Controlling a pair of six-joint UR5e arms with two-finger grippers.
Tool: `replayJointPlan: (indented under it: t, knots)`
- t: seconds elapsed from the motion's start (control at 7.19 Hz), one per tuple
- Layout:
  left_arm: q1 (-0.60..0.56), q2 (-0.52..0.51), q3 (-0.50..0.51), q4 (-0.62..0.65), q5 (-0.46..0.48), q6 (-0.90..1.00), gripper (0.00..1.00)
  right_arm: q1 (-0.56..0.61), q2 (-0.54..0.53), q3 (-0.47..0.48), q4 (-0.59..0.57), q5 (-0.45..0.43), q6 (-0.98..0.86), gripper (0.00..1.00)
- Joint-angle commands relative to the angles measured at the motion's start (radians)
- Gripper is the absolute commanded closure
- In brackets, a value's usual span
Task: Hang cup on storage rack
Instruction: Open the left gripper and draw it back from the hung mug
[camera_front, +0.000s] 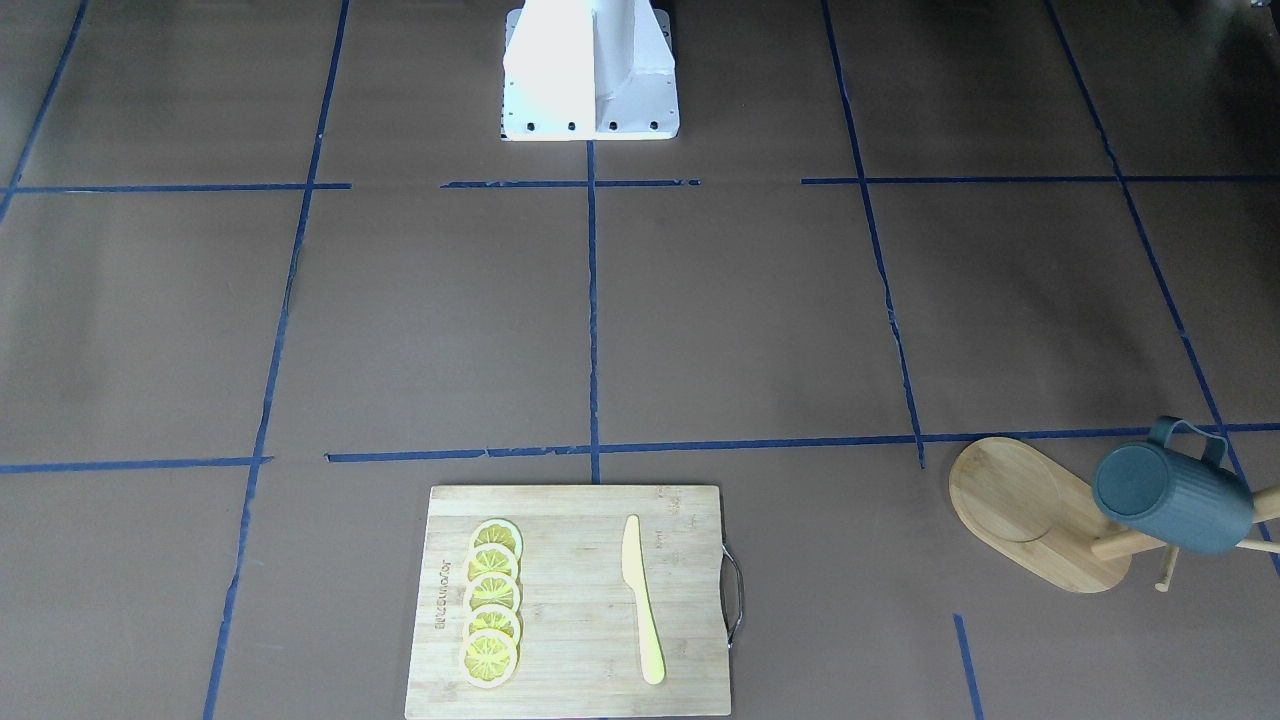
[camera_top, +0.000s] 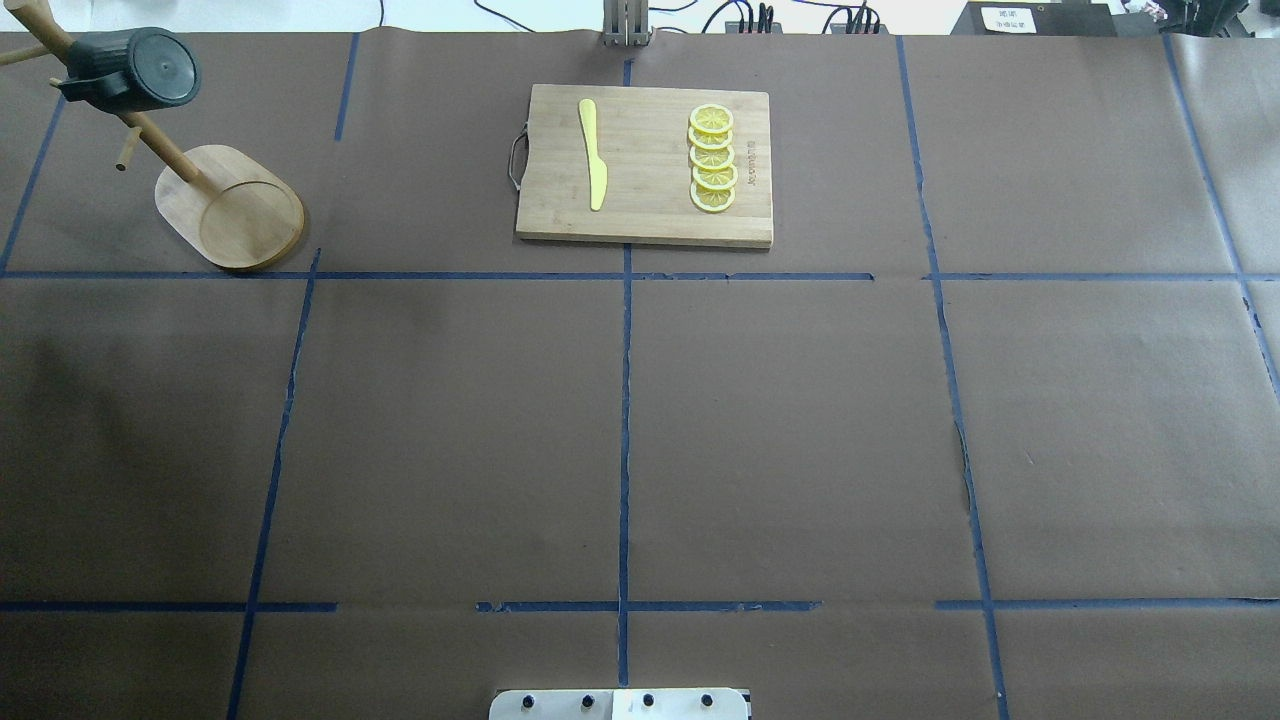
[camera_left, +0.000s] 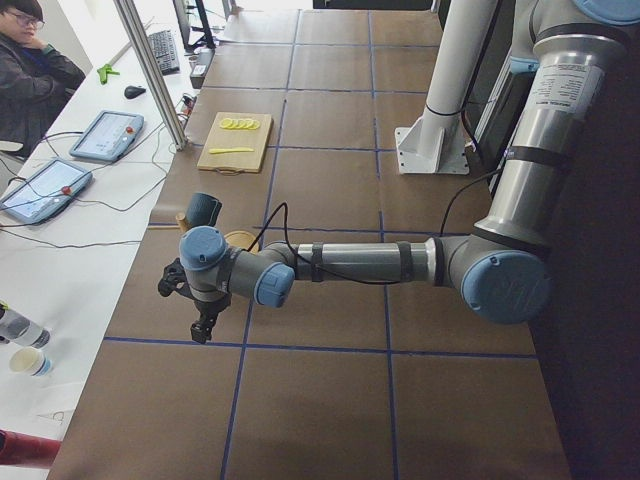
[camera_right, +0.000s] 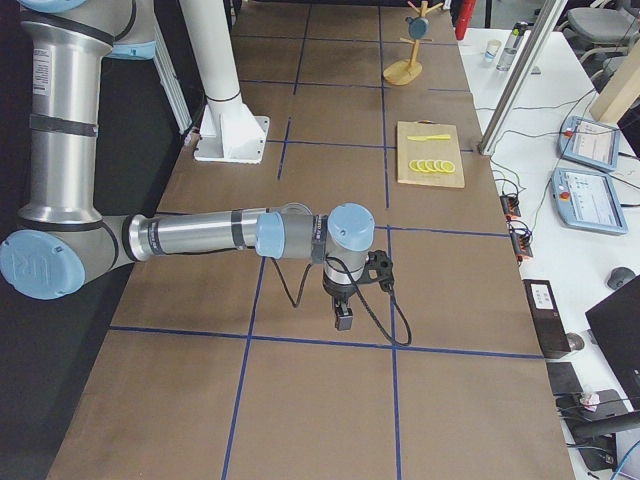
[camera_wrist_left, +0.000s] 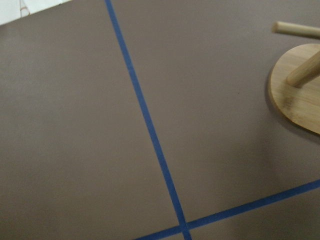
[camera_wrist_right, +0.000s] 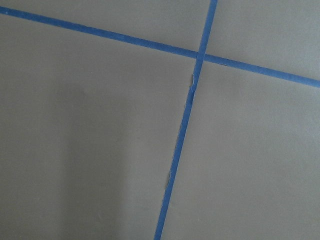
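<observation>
You'll find the cup up on the pegs of the rack, tipped on its side above the oval base, at the far corner of the table on the robot's left. The left gripper and right gripper both hang over bare table, their jaws open. A cutting board with a yellow knife and lemon slices lies well apart.

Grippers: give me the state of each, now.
Left gripper: open.
Right gripper: open, likewise.
</observation>
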Motion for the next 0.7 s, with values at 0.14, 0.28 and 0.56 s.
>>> replayJointPlan:
  t: [0.14,0.28,0.56]
  knots:
    - [-0.021,0.123,-0.224,0.337,-0.008,0.0,0.0,0.0,0.0,0.001,-0.001,-0.001,0.002,0.0]
    - [-0.021,0.236,-0.362,0.333,-0.007,-0.01,0.0,0.0,0.0,0.001,-0.001,-0.001,0.002,0.0]
    - [-0.021,0.285,-0.431,0.328,-0.007,-0.009,0.0,0.0,0.0,0.001,-0.001,-0.001,0.003,0.0]
